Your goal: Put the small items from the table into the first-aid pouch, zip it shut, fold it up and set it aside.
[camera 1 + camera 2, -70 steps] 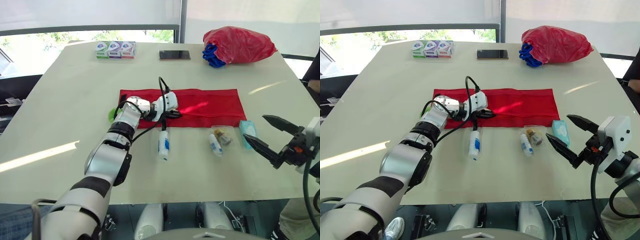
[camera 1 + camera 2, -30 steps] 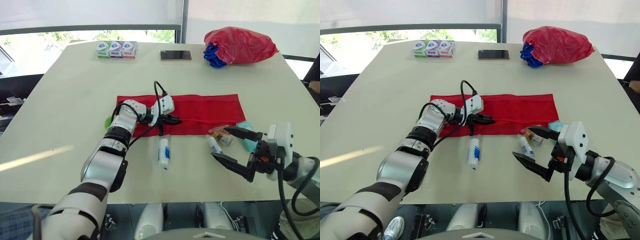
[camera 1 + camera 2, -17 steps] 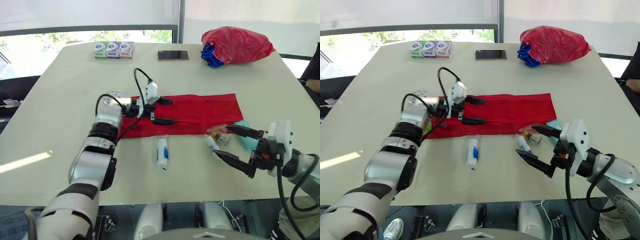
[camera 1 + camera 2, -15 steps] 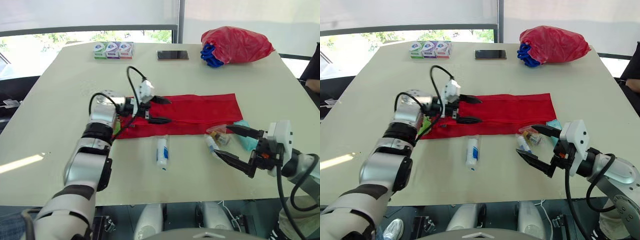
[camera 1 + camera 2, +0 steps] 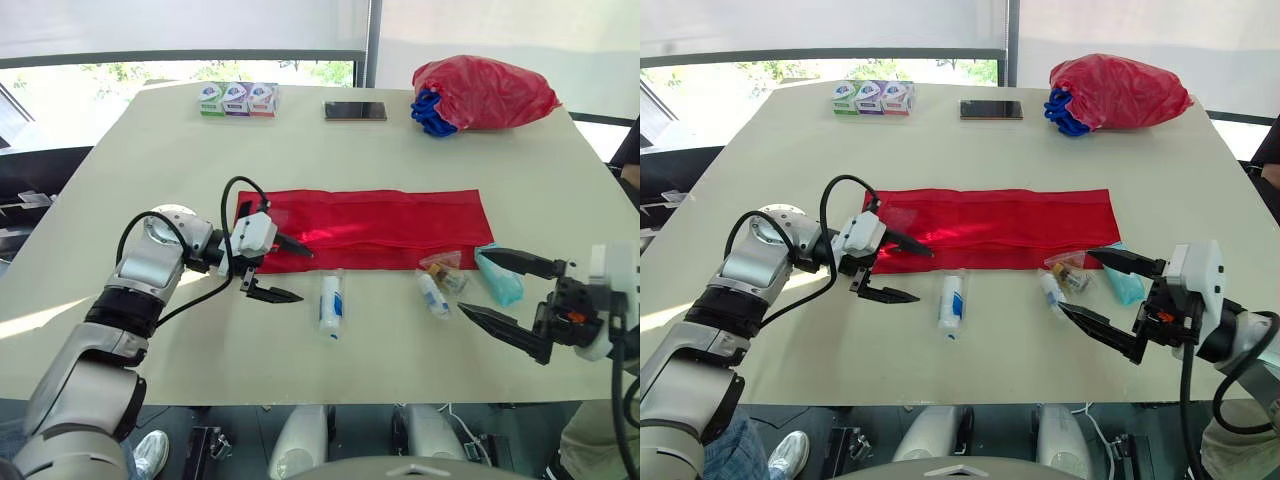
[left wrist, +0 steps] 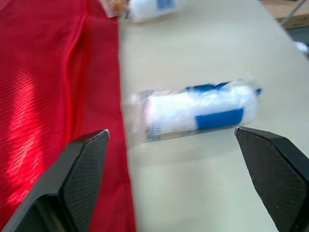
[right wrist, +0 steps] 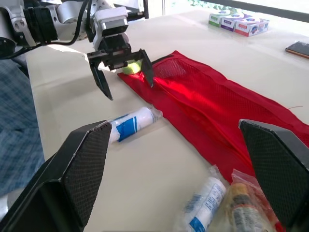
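The red mesh pouch [image 5: 390,225] lies flat across the middle of the table. My left gripper [image 5: 303,275] is open at its front left corner, one finger over the red cloth, the other over bare table, holding nothing. A white roll with a blue label [image 5: 330,300] lies just right of it, seen close in the left wrist view [image 6: 198,113]. My right gripper [image 5: 471,281] is open and empty near the pouch's front right corner, beside a white tube [image 5: 432,295], a bagged brown bottle [image 5: 445,270] and a teal packet [image 5: 497,275]. A green item [image 7: 130,67] sits behind the left gripper.
At the table's far edge stand three small boxes [image 5: 238,99], a dark phone [image 5: 354,110] and a red plastic bag [image 5: 485,90] with something blue [image 5: 430,110] tucked beside it. Bare tabletop lies in front of the roll and left of the pouch.
My left gripper, shut at the pouch's front edge a second ago, has opened and drawn back to the pouch's left corner. The right gripper stays open by the small items.
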Controlling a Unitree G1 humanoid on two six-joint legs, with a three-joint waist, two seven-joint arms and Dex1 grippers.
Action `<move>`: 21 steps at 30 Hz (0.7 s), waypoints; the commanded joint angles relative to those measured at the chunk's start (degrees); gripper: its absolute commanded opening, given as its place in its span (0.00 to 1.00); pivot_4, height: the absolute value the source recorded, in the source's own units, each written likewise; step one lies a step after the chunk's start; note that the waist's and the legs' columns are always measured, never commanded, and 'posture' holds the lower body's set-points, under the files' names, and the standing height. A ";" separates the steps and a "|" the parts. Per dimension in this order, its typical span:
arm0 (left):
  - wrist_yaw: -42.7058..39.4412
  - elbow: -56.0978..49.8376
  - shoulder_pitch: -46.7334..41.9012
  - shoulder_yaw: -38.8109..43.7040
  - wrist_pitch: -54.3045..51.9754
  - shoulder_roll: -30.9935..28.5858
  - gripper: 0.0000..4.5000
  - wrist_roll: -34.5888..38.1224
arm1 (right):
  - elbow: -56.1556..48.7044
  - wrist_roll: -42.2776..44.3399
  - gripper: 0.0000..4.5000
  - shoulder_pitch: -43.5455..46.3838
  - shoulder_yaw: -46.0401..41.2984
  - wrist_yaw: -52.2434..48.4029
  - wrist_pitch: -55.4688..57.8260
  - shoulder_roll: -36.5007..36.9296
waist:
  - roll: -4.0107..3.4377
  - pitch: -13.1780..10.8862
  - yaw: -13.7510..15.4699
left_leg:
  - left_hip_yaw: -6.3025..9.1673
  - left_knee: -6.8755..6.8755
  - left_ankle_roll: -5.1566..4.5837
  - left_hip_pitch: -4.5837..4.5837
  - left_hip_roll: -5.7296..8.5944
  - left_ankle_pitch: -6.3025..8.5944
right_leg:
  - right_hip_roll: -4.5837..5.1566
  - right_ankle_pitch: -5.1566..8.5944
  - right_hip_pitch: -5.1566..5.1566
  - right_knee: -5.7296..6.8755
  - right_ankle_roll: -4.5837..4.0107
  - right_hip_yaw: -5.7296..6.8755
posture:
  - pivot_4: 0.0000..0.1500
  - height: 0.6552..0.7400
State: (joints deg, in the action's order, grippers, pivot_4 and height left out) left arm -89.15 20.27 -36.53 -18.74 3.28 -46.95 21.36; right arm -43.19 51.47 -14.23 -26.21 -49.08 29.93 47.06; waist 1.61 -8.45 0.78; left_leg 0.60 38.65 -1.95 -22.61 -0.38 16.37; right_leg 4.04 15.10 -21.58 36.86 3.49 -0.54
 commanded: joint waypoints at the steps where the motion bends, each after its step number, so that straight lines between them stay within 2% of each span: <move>1: -3.34 -1.03 0.06 -0.54 2.47 1.47 0.99 -1.28 | -0.31 1.23 1.00 0.44 -2.41 -2.37 -1.30 0.90 | 0.00 0.00 -0.05 | 0.00 0.00 0.00 0.00 0.00 0.00 | -0.02 0.00 0.00 0.00 0.00 0.01 | 1.00 1.00; 10: -3.19 8.22 -2.90 -2.22 6.88 5.90 0.99 -8.48 | -0.84 2.74 1.00 2.38 -2.32 -3.00 -0.84 2.04 | 0.00 0.00 0.00 | -0.01 0.00 0.00 0.00 0.09 0.00 | -0.04 0.00 -0.01 0.00 0.00 0.01 | 1.00 1.00; 15: -3.32 11.58 -3.67 -3.14 9.01 8.67 0.99 -9.50 | -1.19 2.28 1.00 2.21 -1.93 -2.51 -1.06 1.61 | 0.00 0.01 0.08 | 0.00 0.01 -0.01 0.00 0.08 0.00 | -0.02 0.00 0.00 0.00 0.00 0.01 | 1.00 1.00; 16: -3.34 11.86 -3.72 -3.30 9.34 8.76 0.90 -9.60 | -1.16 2.22 1.00 2.18 -2.00 -2.53 -1.11 1.61 | 0.00 0.01 -0.01 | 0.00 0.01 -0.01 0.00 0.07 0.00 | -0.02 0.00 0.01 0.00 0.00 0.01 | 1.00 1.00; 18: -3.34 12.13 -3.78 -3.50 9.35 8.87 0.80 -9.45 | -1.05 2.04 1.00 2.16 -2.14 -2.54 -1.25 1.56 | 0.00 0.01 -0.10 | -0.01 0.01 -0.01 0.00 0.08 0.00 | -0.02 0.00 0.00 0.00 0.00 0.00 | 1.00 1.00; 21: -3.34 11.92 -3.66 -3.45 9.29 8.81 0.48 -9.09 | -0.93 1.63 1.00 2.10 -1.96 -2.46 -1.52 1.27 | 0.00 0.00 -0.18 | 0.00 0.01 -0.01 0.00 0.07 0.00 | -0.05 0.00 0.00 0.02 0.00 0.00 | 1.00 1.00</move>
State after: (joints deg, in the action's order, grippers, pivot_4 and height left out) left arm -89.24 32.76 -39.49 -22.61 11.73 -37.80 11.41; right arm -42.73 53.01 -12.24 -27.00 -51.71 29.75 48.54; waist 1.61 -8.45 0.60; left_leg 0.60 38.66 -1.96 -22.60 -0.31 16.37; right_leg 3.99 15.10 -21.58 36.88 3.49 -0.54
